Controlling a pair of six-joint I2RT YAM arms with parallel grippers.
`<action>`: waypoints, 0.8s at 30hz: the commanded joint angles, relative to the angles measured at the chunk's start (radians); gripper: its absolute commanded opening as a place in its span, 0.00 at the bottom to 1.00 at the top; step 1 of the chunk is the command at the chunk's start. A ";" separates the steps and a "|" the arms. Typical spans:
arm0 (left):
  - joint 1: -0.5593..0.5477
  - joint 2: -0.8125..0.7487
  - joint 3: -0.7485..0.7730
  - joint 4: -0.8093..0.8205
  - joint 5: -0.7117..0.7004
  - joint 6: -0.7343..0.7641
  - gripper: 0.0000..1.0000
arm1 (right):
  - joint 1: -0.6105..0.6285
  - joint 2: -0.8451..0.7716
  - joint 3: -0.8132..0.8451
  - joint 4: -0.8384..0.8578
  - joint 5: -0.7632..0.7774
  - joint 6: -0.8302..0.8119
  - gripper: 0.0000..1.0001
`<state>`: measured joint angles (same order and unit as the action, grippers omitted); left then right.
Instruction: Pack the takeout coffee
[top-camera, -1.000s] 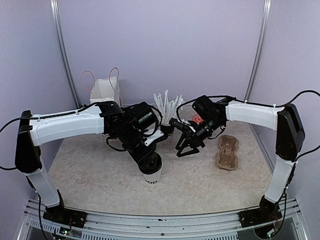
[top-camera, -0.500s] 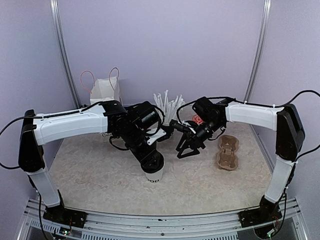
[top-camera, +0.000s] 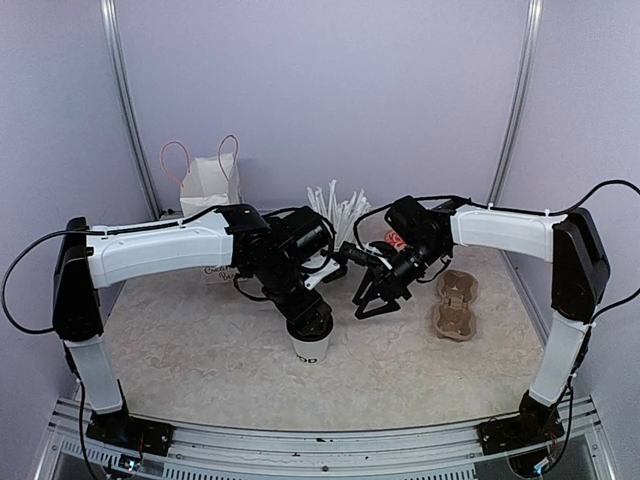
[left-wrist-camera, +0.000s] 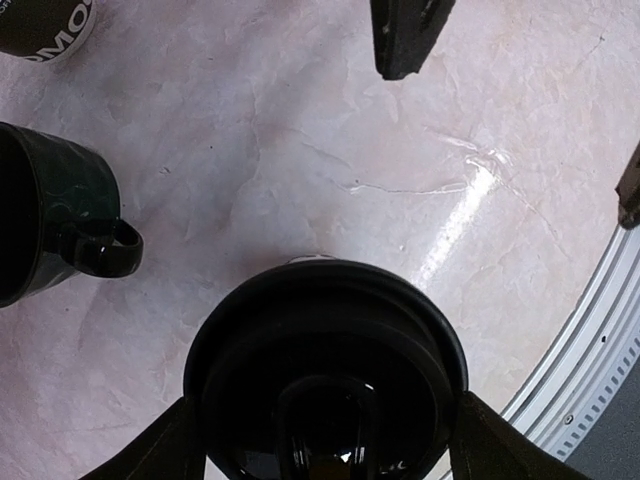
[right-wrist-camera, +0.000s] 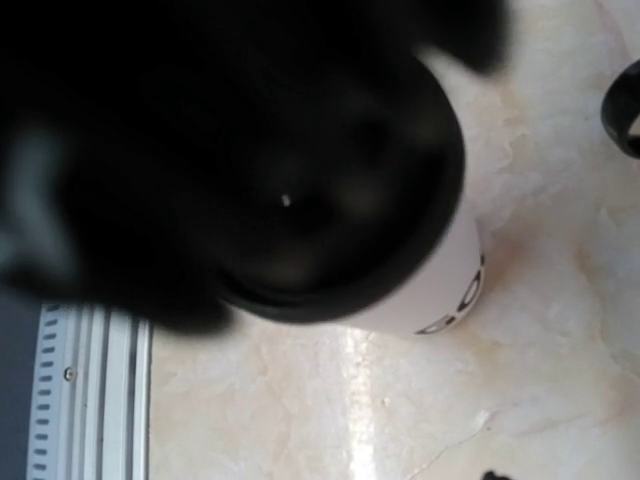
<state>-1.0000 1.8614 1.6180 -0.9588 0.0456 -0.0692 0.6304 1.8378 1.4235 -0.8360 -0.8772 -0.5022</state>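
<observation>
A white paper cup (top-camera: 310, 350) with black lettering stands on the table in front of centre, with a round black lid (left-wrist-camera: 325, 370) on top of it. My left gripper (top-camera: 307, 322) comes down from above, with a finger (left-wrist-camera: 165, 445) against each side of the lid. My right gripper (top-camera: 375, 298) hangs open and empty just right of the cup; its fingertips (left-wrist-camera: 405, 35) show apart in the left wrist view. The right wrist view shows the lidded cup (right-wrist-camera: 450, 285) blurred from above. I see no second white cup.
A squat black mug (left-wrist-camera: 50, 225) with a handle stands behind the cup. A black cup of white straws (top-camera: 335, 210) is behind the grippers. A brown cup carrier (top-camera: 455, 305) lies at the right. A white paper bag (top-camera: 208, 182) stands at the back left.
My left arm has swung a little to the right, and the gripper and lidded cup have shifted slightly right with it. The right gripper has hardly moved.
</observation>
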 joint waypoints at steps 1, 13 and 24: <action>-0.007 0.022 0.031 0.030 -0.034 -0.038 0.83 | 0.006 -0.035 -0.011 0.006 -0.005 0.010 0.68; -0.029 -0.060 0.052 -0.007 -0.164 -0.083 0.99 | 0.005 -0.028 -0.031 0.050 -0.039 0.089 0.70; 0.143 -0.349 -0.353 0.349 -0.041 -0.315 0.90 | 0.027 0.024 -0.069 0.160 -0.081 0.285 0.76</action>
<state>-0.9237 1.5871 1.3914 -0.8127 -0.1173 -0.2760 0.6361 1.8374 1.3529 -0.7258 -0.9199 -0.3077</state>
